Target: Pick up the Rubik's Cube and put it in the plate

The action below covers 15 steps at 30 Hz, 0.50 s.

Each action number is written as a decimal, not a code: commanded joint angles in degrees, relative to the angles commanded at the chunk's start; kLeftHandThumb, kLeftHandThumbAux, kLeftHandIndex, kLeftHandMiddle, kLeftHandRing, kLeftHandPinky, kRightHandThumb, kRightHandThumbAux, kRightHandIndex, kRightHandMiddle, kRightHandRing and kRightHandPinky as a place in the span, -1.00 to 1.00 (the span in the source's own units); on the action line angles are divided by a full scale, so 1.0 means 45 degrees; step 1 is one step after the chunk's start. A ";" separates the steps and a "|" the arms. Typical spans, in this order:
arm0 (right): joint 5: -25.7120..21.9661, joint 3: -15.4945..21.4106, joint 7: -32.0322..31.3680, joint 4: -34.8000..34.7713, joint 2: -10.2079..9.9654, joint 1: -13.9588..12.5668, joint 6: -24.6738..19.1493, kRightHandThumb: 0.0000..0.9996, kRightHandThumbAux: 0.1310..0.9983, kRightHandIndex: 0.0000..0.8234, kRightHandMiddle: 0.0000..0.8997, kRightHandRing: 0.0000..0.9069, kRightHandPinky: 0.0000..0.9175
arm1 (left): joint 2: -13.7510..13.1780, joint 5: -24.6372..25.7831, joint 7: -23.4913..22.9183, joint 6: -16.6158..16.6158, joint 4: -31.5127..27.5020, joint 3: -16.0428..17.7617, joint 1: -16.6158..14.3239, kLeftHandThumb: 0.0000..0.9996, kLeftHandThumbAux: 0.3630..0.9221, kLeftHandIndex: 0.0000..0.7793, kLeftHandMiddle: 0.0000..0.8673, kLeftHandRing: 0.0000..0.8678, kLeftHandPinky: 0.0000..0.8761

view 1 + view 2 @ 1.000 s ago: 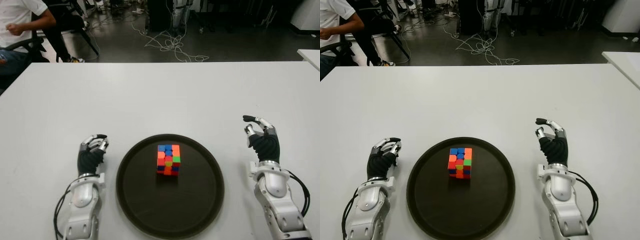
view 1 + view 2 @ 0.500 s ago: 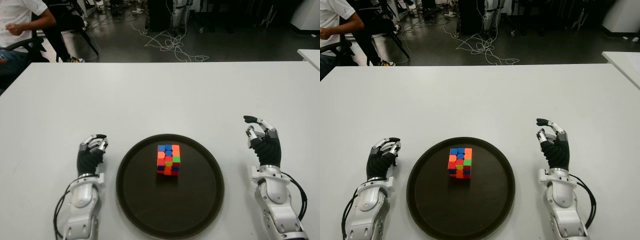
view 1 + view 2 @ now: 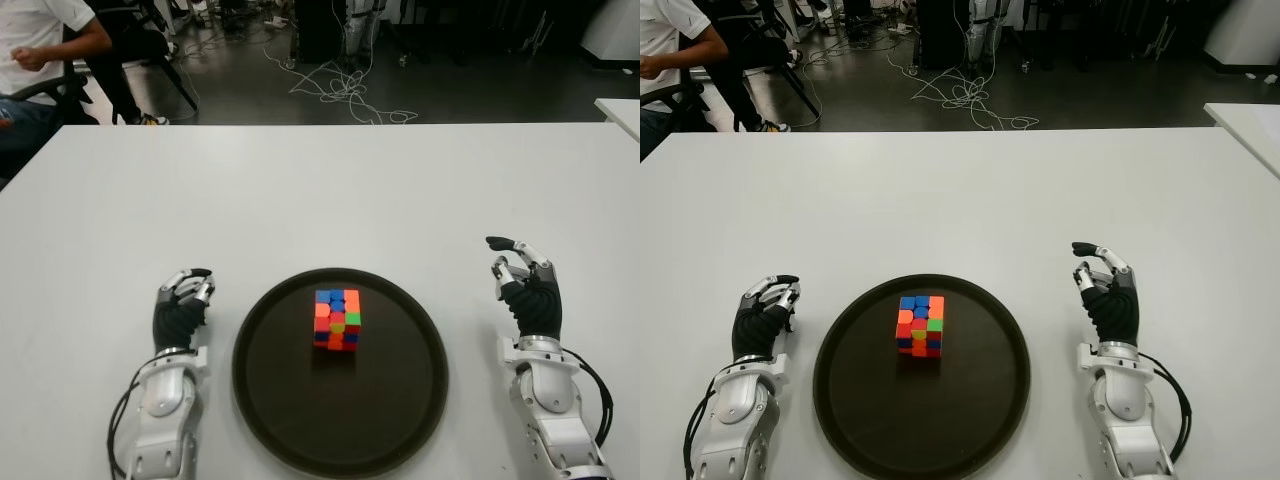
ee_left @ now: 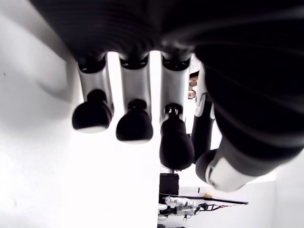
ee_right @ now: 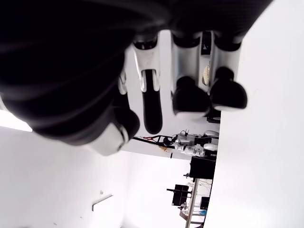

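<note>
Looking down at a white table [image 3: 320, 190], I see the Rubik's Cube [image 3: 337, 319] already sitting inside the plate [image 3: 400, 410], a little behind the plate's centre. It stands flat on one face, square to me, with no long axis to speak of; its top shows blue and orange stickers, and its near face mixes orange, red, yellow and green.

The plate is round, dark brown and shallow, with a low raised rim and a smooth, slightly glossy floor. The table is plain, matte and hard.

My right hand [image 3: 524, 280] is to the right of the plate, apart from its rim, resting on the table, fingers loosely curled and holding nothing. My left hand [image 3: 183, 303] is to the left of the plate, just beside the rim, fingers curled inward, also holding nothing. Both hands have black rubbery palms and silver jointed fingers with dark rounded tips.

From the cube, the left hand looks slightly nearer than the right, though both stand outside the plate. Judging by how things lie, the cube is where the task wants it, and no grasp appears needed.

A seated person [image 3: 40, 45] is at the far left beyond the table, with cables [image 3: 345, 90] on the floor.
</note>
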State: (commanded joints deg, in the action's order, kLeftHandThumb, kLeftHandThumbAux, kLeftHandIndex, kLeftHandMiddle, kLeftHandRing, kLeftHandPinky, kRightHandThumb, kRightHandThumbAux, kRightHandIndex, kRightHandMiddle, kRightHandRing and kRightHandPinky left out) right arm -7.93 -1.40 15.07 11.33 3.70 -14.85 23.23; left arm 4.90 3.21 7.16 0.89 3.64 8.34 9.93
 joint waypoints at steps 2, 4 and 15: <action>0.0118 -0.0021 0.0039 0.0043 0.0033 0.0004 0.0071 0.39 0.37 0.07 0.85 0.86 0.83 | -0.0007 -0.0030 0.0020 -0.0095 -0.0055 -0.0024 0.0008 0.42 0.23 0.14 0.84 0.90 0.88; 0.0210 -0.0044 0.0068 0.0033 0.0058 -0.0008 0.0079 0.39 0.37 0.07 0.86 0.86 0.84 | -0.0027 -0.0058 0.0024 -0.0179 -0.0122 -0.0045 0.0027 0.42 0.23 0.14 0.83 0.89 0.88; 0.0228 -0.0016 0.0144 -0.0123 -0.0032 -0.0012 -0.0097 0.39 0.37 0.07 0.86 0.86 0.84 | -0.0028 -0.0160 0.0124 -0.0320 -0.0191 -0.0073 0.0023 0.42 0.23 0.14 0.83 0.89 0.88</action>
State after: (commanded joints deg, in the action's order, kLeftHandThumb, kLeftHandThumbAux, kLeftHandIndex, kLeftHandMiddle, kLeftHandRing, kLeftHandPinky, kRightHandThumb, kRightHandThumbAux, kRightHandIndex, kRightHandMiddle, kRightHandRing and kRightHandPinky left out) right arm -6.91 -1.47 15.72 10.78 3.55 -14.91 22.80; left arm 4.78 2.49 7.72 -0.55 2.78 8.01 10.04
